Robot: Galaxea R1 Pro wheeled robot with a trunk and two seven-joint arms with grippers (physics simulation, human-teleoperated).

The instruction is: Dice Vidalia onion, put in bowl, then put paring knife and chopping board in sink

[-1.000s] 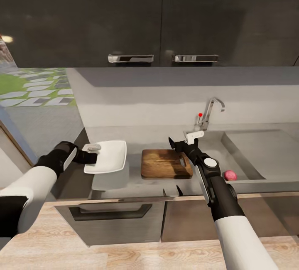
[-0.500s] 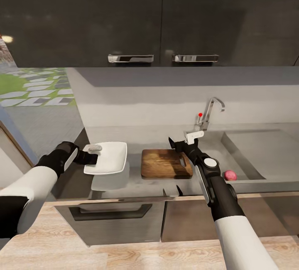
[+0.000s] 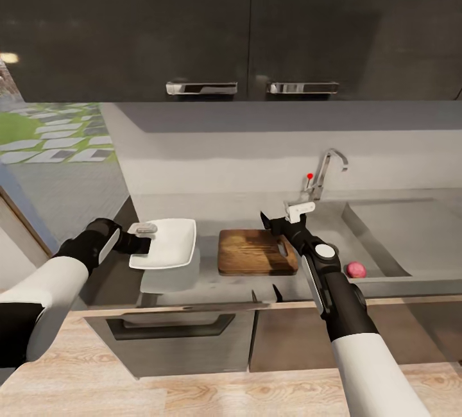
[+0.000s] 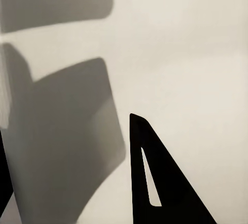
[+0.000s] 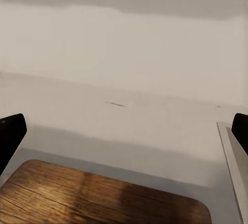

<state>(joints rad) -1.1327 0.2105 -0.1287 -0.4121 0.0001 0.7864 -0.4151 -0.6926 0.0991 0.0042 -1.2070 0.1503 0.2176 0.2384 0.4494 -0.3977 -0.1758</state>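
My left gripper [image 3: 142, 238] is shut on the left rim of the white bowl [image 3: 168, 244], held just above the grey countertop [image 3: 205, 279]. In the left wrist view one dark finger [image 4: 155, 182] lies across the pale bowl [image 4: 196, 69]. The brown chopping board [image 3: 253, 253] lies right of the bowl. My right gripper [image 3: 274, 222] hovers open over the board's far right corner, and the board's edge [image 5: 93, 198] sits below its spread fingers [image 5: 10, 133]. A pinkish onion [image 3: 355, 270] rests in the sink [image 3: 385, 237]. The paring knife is out of view.
A chrome faucet [image 3: 324, 176] with a red dot stands behind the sink's left end. Dark wall cabinets with two steel handles [image 3: 201, 88] hang overhead. A drawer front [image 3: 173, 333] sits under the counter, and a window [image 3: 51, 135] is at the left.
The bowl in my left gripper has sunk and levelled very slightly. The right arm, the board and the onion have stayed put.
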